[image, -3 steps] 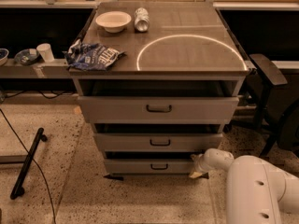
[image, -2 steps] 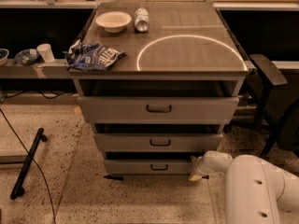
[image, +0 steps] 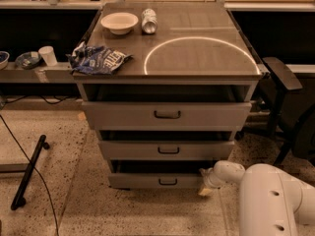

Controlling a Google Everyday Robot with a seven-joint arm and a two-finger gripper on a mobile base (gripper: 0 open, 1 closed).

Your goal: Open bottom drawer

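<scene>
At the centre of the view stands a grey metal cabinet (image: 246, 90) with three drawers stacked one below another, seen from in front and slightly above. Down at 6 o'clock is the bottom drawer (image: 142, 181), the narrowest and shallowest of the three, with a small dark loop handle (image: 168, 182) in the middle of its flat front. A dark gap shows above its front edge, and the same is true of the middle drawer (image: 128, 150) and the wide top drawer (image: 118, 115) above it.

From 4 o'clock a thick white robot arm (image: 270, 200) reaches in toward the cabinet. Its gripper (image: 205, 185) sits low at about 5 o'clock, right against the right end of the bottom drawer's front and well to the right of the handle. Whether the gripper is spread or closed cannot be told from this angle.

On the brown cabinet top (image: 197, 14), a white bowl (image: 119, 22) sits at 11 o'clock, with a metal can (image: 148, 20) lying just to its right. A crumpled blue snack bag (image: 98, 59) rests at 10 o'clock, at the top's left edge. A bright ring of light (image: 145, 58) falls across the right half of the top.

At 9 o'clock a low shelf (image: 54, 73) holds a white cup (image: 47, 55). At 8 o'clock a black pole (image: 28, 173) lies on the speckled floor (image: 88, 200). At 3 o'clock is a dark chair (image: 283, 77).
</scene>
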